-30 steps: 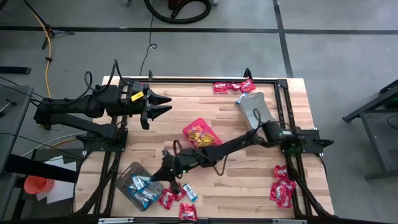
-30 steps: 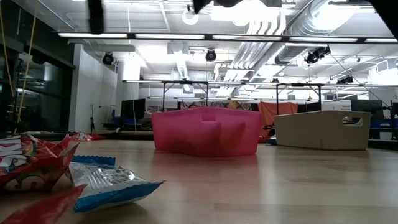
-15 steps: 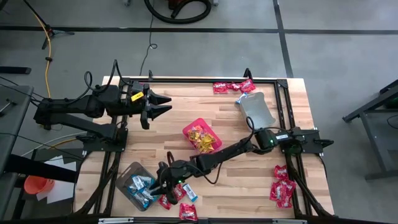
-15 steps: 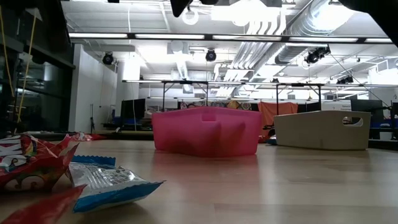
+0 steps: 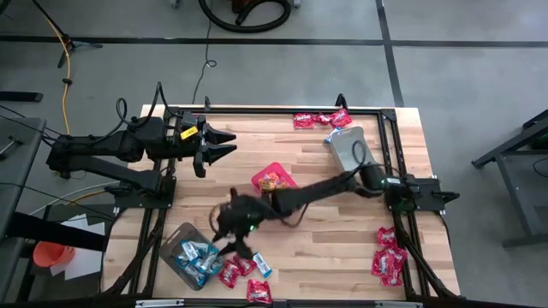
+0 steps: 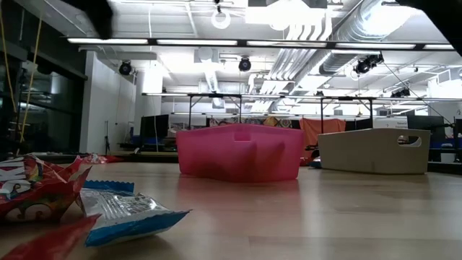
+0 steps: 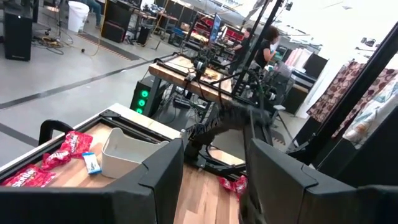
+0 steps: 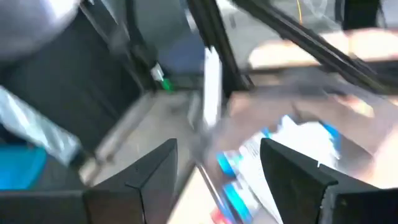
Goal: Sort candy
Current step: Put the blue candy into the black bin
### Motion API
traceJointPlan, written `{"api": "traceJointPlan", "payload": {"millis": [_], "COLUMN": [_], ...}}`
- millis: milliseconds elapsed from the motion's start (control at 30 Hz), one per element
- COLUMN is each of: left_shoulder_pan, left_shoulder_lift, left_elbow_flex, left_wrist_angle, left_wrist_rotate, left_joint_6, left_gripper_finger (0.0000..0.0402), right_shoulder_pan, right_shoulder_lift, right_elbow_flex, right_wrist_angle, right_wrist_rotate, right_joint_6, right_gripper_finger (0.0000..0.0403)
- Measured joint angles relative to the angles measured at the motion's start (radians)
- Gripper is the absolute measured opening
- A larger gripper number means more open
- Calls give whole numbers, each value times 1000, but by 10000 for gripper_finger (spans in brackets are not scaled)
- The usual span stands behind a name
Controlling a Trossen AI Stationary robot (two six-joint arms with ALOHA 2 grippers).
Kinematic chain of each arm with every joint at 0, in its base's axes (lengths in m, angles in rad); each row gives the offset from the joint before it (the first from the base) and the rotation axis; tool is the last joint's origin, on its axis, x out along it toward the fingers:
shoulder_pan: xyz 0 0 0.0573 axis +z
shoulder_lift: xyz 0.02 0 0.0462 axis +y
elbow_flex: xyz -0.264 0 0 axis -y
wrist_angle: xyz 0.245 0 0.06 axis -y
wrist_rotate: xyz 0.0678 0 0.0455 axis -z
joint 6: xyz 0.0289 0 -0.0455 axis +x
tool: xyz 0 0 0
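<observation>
Blue-and-white candy lies in a clear tub near the table's front left. My right gripper hangs open just beside and above that tub, and its wrist view shows the same blue-and-white packets blurred beyond empty fingers. Yellow candy fills the red bin at mid-table. Red packets and one blue packet lie on the wood near the front edge. My left gripper waits open at the far left, above the table.
A grey tub stands at the far right. More red packets lie along the far edge and at the near right. The low view shows the red bin, the grey tub and packets at its left.
My right gripper first went down toward the near left, over the clear tub, then drew back up and toward the far edge. The left arm has kept still.
</observation>
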Motion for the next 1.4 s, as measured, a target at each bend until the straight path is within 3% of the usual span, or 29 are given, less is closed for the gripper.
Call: {"api": "traceJointPlan", "payload": {"millis": [133,267,400,600,767,900,1033,1133,1267,1400], "left_shoulder_pan": [0,0,0,0,0,0,0,0,0,12], "left_shoulder_lift": [0,0,0,0,6,27,61,88,120,126], "left_elbow_flex": [0,0,0,0,0,0,0,0,-9,-110], "left_wrist_angle": [0,0,-3,-2,-1,-2,0,-5,-99,-92], "left_wrist_rotate": [0,0,-20,-23,-30,-72,-94,-69,37,95], "left_joint_6": [0,23,28,32,73,105,117,121,210,191], "left_gripper_finger": [170,170,170,170,170,170,170,170,170,170], "right_shoulder_pan": [-40,-72,-101,-101,-42,23,47,21,-66,-192], "right_shoulder_lift": [-113,-228,-359,-692,-1010,-1198,-1288,-1295,-1258,-1195], "right_elbow_flex": [-1,-3,-117,-595,-1019,-1215,-1286,-1281,-1202,-1071], "right_wrist_angle": [-340,-670,-841,-749,-528,-427,-403,-390,-390,-430], "right_wrist_rotate": [22,117,167,238,350,427,491,507,534,562], "right_joint_6": [-190,-340,-373,-194,155,420,557,564,532,470], "right_gripper_finger": [225,225,225,225,225,225,225,225,225,225]}}
